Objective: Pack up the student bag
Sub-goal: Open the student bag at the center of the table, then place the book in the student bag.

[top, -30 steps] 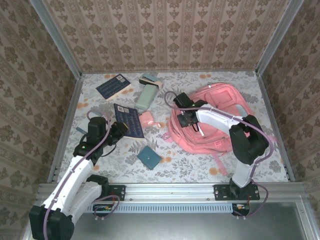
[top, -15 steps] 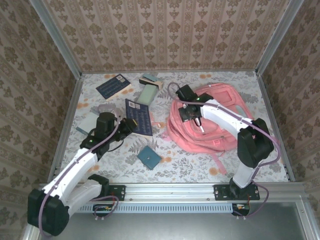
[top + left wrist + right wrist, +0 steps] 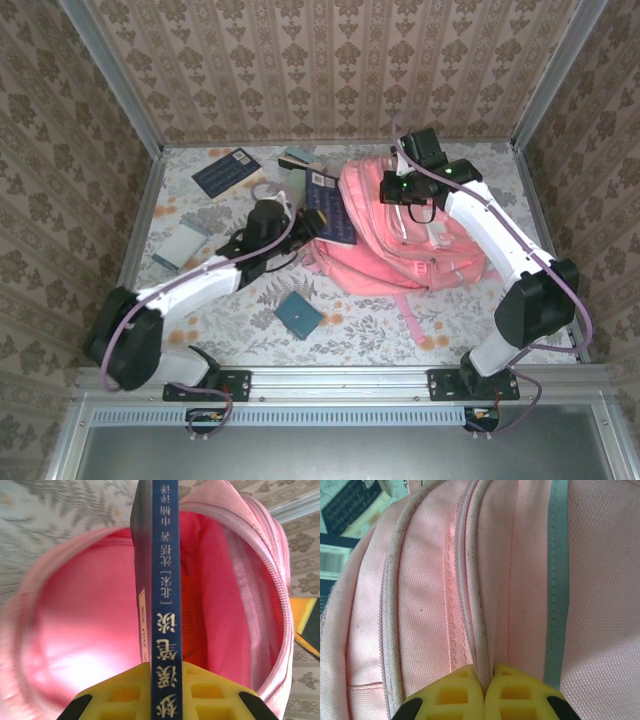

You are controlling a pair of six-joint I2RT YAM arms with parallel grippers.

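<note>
Navy book (image 3: 161, 580), gold Chinese lettering, left tool (image 3: 161, 680) grips at student bag (image 3: 267, 570).

A teal pad (image 3: 299, 315) and navy booklet (image 3: 226, 172) lie apart.

The left claw (image 3: 166, 674) shows its two yellow fingers (image 3: 122, 690) at the bottom of the frame, clamped on either side of a dark blue book (image 3: 165, 570). The book stands edge-on and runs straight up the middle, pale Chinese characters printed along its spine. Behind it gapes the mouth of the student bag (image 3: 274, 585), the bright pink lining glowing on the left and a pale pink zipper rim curving down the right. The book's far end sits in front of that mouth. Floral counter (image 3: 60, 505) shows at the upper left.
</note>
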